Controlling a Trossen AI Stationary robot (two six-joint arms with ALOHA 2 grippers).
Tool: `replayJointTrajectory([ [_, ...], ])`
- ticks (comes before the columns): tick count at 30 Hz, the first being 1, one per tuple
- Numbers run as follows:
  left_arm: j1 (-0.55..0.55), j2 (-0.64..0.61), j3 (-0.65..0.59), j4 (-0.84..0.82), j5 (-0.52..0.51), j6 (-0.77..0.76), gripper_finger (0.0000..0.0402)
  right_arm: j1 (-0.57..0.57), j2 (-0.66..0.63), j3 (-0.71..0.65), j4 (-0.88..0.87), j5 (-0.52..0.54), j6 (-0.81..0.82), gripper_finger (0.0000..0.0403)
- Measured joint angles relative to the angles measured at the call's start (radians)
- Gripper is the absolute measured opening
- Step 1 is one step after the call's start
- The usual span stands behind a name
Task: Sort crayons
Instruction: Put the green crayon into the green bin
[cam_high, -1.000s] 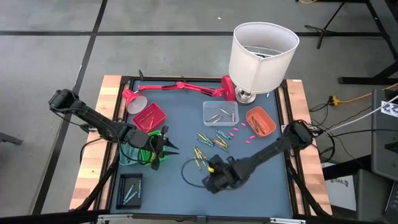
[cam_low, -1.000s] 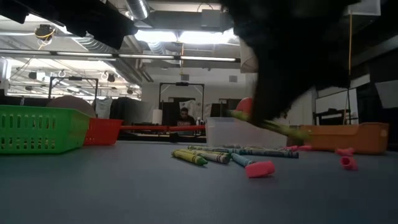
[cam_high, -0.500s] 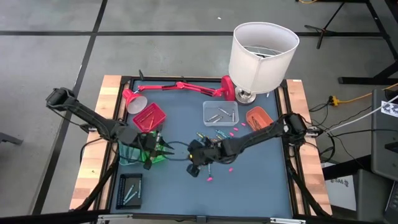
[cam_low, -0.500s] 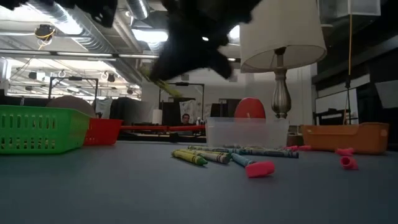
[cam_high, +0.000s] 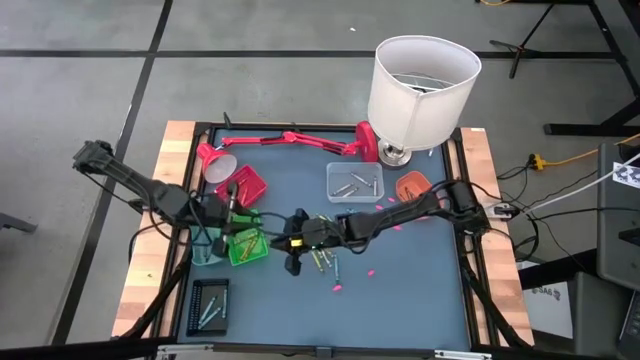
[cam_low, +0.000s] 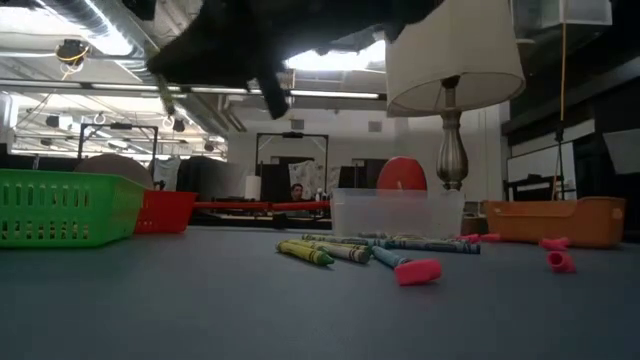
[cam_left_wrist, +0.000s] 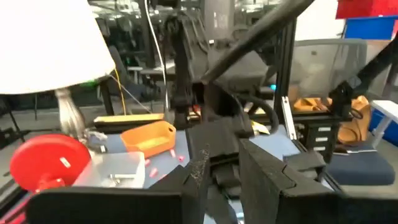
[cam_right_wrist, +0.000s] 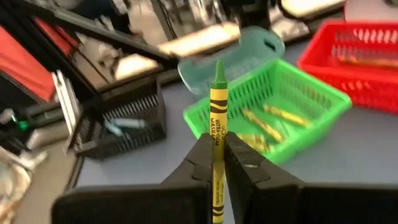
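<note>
Right pincer (cam_right_wrist: 217, 163) is clamped shut, arm stretched out; left pincer (cam_left_wrist: 217, 168) sits close opposite, seemingly part-open.

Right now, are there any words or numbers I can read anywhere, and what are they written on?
A few can be read.
Yellow crayon held in the right gripper fingers: dark print on its wrapper, partly readable, apparently 'ULTRA-CLEAN WASHABLE'.
Crayons on the table: wrappers too small to read.

crayon (cam_right_wrist: 216, 134): yellow, green tip | baskets: green (cam_right_wrist: 298, 115), red (cam_right_wrist: 360, 46) | lamp shade (cam_high: 423, 88): white
</note>
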Motion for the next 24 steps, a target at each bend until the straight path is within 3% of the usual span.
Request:
replayJointTrajectory([
  [8, 0.000, -0.044, 0.000, -0.004, -0.054, 0.030, 0.0069, -0.005, 0.100, 0.000, 0.245, -0.007, 0.000, 0.0017],
  [24, 0.000, -0.039, 0.000, -0.027, -0.053, 0.030, 0.0069, -0.033, 0.158, 0.000, 0.392, 0.044, 0.002, 0.0017],
])
